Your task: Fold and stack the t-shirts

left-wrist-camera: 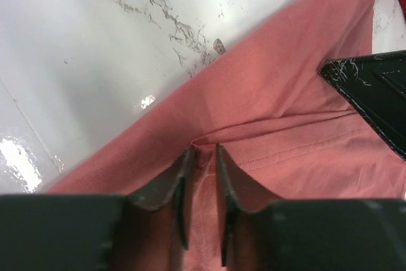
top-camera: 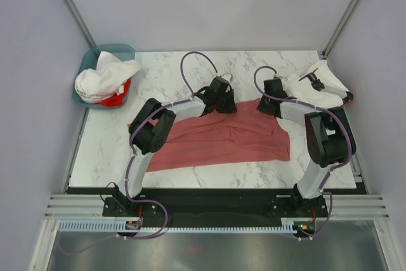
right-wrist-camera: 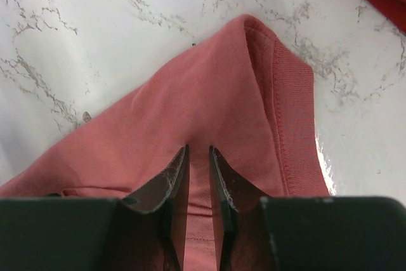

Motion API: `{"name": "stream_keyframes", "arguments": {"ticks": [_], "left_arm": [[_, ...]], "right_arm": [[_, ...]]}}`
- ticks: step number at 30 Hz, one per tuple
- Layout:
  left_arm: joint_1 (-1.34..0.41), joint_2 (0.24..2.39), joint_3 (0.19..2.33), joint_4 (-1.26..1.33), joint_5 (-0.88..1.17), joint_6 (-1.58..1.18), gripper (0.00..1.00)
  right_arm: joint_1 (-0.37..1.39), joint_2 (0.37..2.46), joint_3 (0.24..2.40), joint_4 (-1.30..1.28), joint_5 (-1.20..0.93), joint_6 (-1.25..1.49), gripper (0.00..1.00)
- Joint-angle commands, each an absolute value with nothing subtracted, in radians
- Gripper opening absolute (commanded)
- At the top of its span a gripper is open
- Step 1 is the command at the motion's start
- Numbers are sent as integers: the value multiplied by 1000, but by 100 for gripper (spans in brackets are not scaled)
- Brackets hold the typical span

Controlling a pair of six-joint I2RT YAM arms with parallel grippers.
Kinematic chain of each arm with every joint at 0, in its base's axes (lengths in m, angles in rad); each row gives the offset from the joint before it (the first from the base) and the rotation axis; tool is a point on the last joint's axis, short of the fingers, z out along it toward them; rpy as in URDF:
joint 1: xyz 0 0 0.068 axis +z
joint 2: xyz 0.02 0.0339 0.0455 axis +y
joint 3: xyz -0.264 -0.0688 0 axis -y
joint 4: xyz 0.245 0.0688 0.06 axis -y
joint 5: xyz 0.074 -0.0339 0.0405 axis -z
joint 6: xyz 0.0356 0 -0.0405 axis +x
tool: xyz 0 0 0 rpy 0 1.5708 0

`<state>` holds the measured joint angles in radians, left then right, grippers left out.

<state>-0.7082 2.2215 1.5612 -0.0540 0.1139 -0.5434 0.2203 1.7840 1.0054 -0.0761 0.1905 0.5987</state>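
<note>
We're barely started: the salmon t-shirt (top-camera: 222, 139) lies spread across the counter (top-camera: 166, 75) with 0 finished folds showing, left fingers (left-wrist-camera: 181, 182) and right fingers (right-wrist-camera: 171, 182) each slightly open near its far edge, while heaped t-shirts (top-camera: 104, 79) wait in the basket (top-camera: 122, 47).

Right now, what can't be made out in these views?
Top view: far edge of the dusty salmon cotton t-shirt, under both arms' jaws.
Top view: count of garments in the teal plastic basket; the white cloth heap covers them.
Wrist views: how many layers lie under the jaws; the top one hides any below.
</note>
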Motion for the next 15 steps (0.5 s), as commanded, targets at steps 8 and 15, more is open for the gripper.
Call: {"name": "stream_keyframes", "arguments": {"ticks": [8,15], "left_arm": [[-727,2224,1614,-117,95,-471,24],[-752,2123,1528,-45,81,-448,2]], "right_arm": [[219,1789,1042,-86,209,609,25],[215,1796,1042,-87,209,612,25]]}}
